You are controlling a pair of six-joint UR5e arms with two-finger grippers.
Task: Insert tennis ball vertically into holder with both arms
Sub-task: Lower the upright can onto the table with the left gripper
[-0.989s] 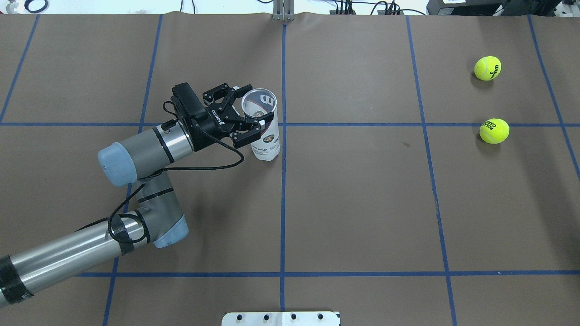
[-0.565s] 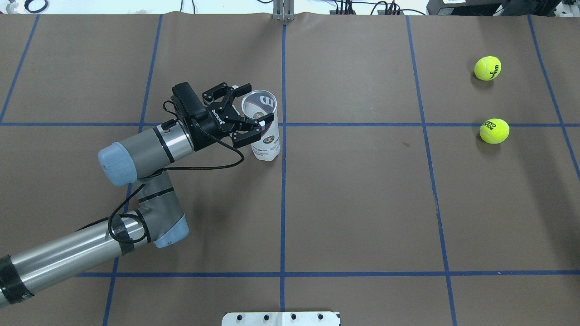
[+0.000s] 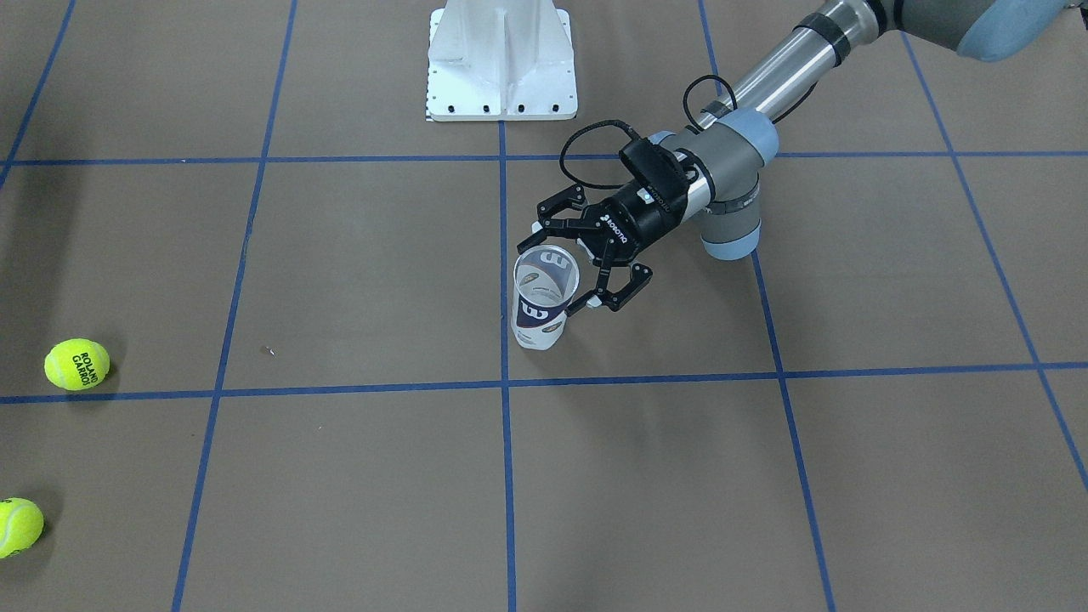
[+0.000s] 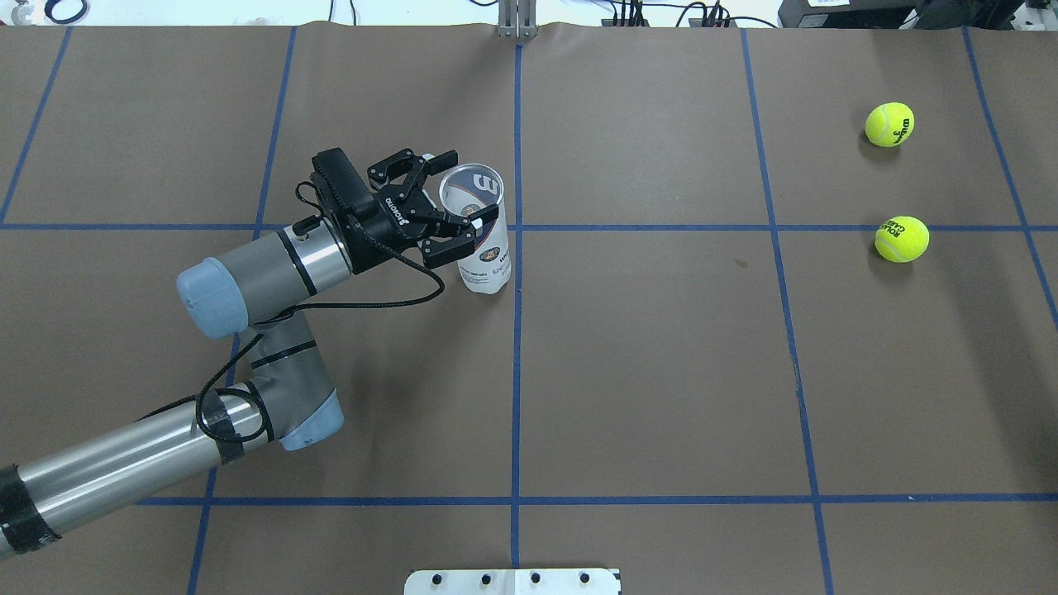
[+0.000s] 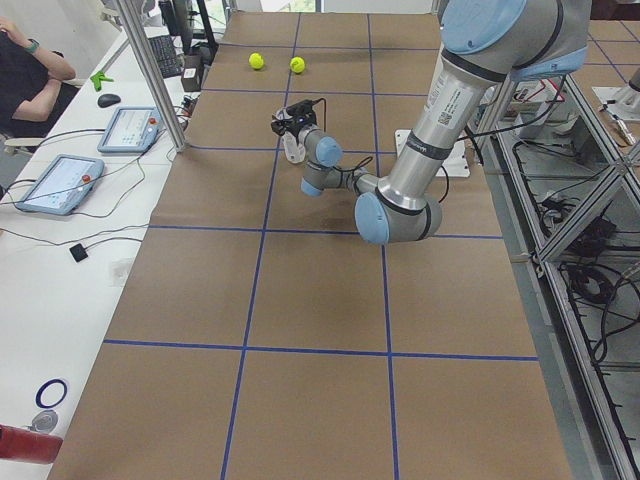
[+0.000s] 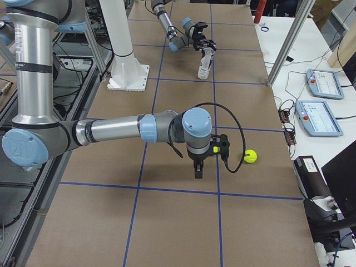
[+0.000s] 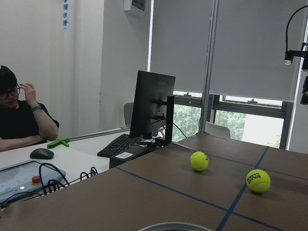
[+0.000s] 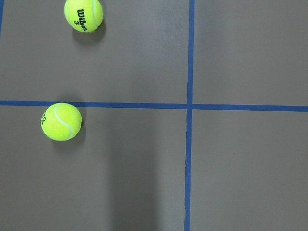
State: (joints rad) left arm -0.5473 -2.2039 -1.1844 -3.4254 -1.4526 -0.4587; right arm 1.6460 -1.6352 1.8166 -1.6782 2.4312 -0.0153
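Clear plastic tennis-ball can [image 4: 488,256], 1 only, stands upright on the brown paper table [image 4: 661,372], approx 10 o'clock of centre in overhead view, mouth open. Left gripper [image 4: 469,188] is spread wide, its 2 fingers [image 4: 450,246] flanking the can's upper part; can't tell if touching. 2 tennis balls lie well apart from it toward 2 o'clock: ROLAND GARROS ball [image 4: 902,239] on a blue tape line [image 4: 975,227], Wilson ball [image 4: 889,124] at its 12 o'clock. Right gripper [image 6: 198,167] hangs over the table near the balls, seen from side cam only, spread wide
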